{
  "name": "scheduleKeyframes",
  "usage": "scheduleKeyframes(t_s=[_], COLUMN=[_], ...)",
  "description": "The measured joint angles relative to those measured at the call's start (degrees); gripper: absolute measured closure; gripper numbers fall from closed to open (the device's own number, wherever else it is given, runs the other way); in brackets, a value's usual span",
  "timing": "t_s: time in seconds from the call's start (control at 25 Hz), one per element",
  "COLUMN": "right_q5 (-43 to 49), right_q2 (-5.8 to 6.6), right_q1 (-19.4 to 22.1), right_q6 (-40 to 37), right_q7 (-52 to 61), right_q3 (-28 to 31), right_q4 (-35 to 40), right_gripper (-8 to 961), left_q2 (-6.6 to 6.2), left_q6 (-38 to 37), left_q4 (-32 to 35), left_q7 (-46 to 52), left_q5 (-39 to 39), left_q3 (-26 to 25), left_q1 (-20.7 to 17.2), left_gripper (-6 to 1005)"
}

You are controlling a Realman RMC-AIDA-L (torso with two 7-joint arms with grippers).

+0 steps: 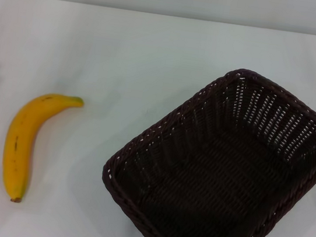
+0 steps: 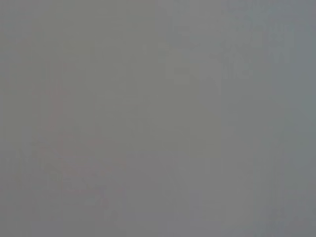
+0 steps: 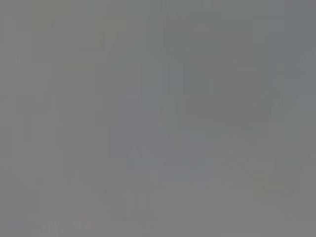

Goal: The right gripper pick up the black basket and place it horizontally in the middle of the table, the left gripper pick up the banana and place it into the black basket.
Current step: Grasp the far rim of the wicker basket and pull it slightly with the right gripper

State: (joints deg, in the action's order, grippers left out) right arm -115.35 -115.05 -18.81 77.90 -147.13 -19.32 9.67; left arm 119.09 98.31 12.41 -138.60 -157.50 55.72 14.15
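The black basket (image 1: 221,174) sits on the white table (image 1: 132,50) at the right, turned at an angle, with one corner running off the near edge of the head view. It is empty. The banana (image 1: 23,141) lies on the table at the left, its greenish stem tip pointing toward the far right and its brown end near me. It is apart from the basket. Neither gripper shows in the head view. Both wrist views show only a plain grey field with nothing to tell apart.
The far edge of the table (image 1: 172,15) runs across the top of the head view. Bare white tabletop lies between the banana and the basket and behind both.
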Motion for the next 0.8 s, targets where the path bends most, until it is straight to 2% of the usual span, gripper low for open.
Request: scheduleKeyframes(t_s=[0.08, 0.2, 0.4, 0.6, 0.8], right_q5=[-0.2, -0.6, -0.6, -1.0, -0.1], right_q2=[0.00, 0.00, 0.00, 0.05, 0.08], right_q1=[0.0, 0.0, 0.1, 0.9, 1.1], right_q6=[0.1, 0.2, 1.1, 6.8, 7.6], right_q7=[0.0, 0.0, -2.0, -10.7, -9.6], right_q3=[0.1, 0.2, 0.0, 0.6, -2.3], right_q4=[0.0, 0.0, 0.2, -1.1, 1.1], right_gripper=[92, 93, 94, 94, 95], left_q2=[-0.01, -0.02, -0.06, -0.09, -0.04], left_q6=[0.2, 0.4, 0.4, 0.3, -0.4], left_q4=[0.0, 0.1, 0.1, 0.4, -0.1], left_q7=[0.0, 0.0, -0.3, -0.3, -0.1], left_q5=[0.0, -0.1, -0.1, -0.7, -2.3], left_q3=[0.0, 0.0, 0.0, 0.0, 0.0], left_q1=[0.0, 0.0, 0.4, 0.7, 1.3], left_gripper=[124, 280, 484, 490, 497])
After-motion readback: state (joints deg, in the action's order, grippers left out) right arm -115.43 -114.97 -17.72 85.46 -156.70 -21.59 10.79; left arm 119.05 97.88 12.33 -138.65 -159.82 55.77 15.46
